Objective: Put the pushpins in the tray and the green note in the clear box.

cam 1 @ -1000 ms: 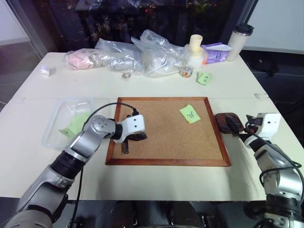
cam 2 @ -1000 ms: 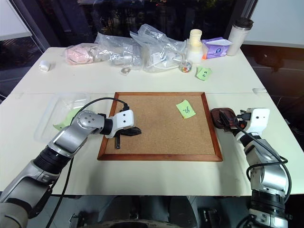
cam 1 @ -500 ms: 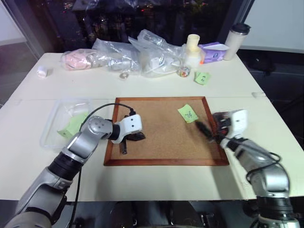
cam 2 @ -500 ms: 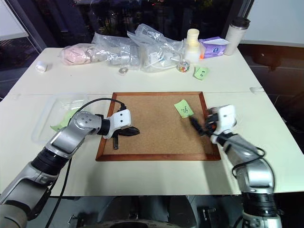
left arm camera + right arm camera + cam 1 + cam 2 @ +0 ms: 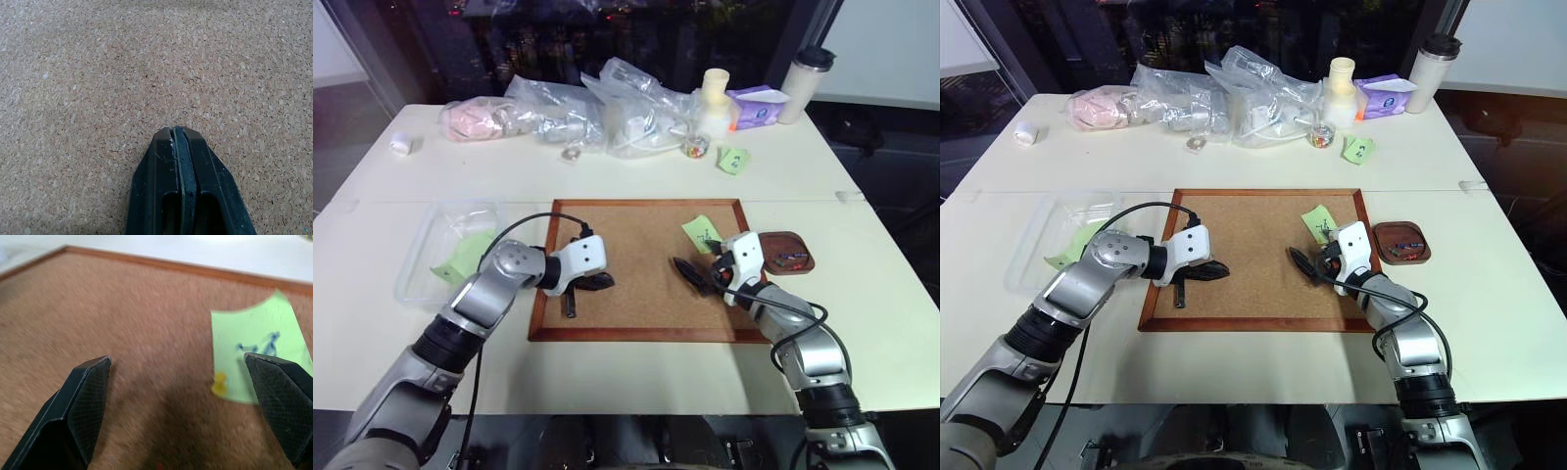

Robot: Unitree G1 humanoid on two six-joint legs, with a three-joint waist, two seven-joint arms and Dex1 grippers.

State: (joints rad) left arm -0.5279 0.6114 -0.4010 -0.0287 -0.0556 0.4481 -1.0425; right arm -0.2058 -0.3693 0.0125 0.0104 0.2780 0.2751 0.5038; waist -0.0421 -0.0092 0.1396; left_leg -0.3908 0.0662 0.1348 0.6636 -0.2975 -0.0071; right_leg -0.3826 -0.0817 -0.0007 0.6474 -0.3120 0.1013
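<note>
The right pincer (image 5: 1309,264) is spread wide over the cork board (image 5: 1253,294), hovering just short of the green note (image 5: 1318,222), which sits at about 2 o'clock on the board and is pinned down by a small yellow pushpin (image 5: 220,383) near its lower edge. The tray (image 5: 1401,242) is parked on the counter (image 5: 1489,323) just off the board's 3 o'clock side, with a few pins apparently dropped in already. The clear box (image 5: 431,257) is way over at 9 o'clock, with a green sheet seen in it.

Probably the pin gets pulled next. For that to go well, the fingers should be brought in around the pin head only, not the paper, and squeezed low, then lifted straight up so the note isn't torn or dragged.

The left pincer (image 5: 177,134) is clenched tight on nothing, tip resting down on the cork near the board's 8 o'clock area.
</note>
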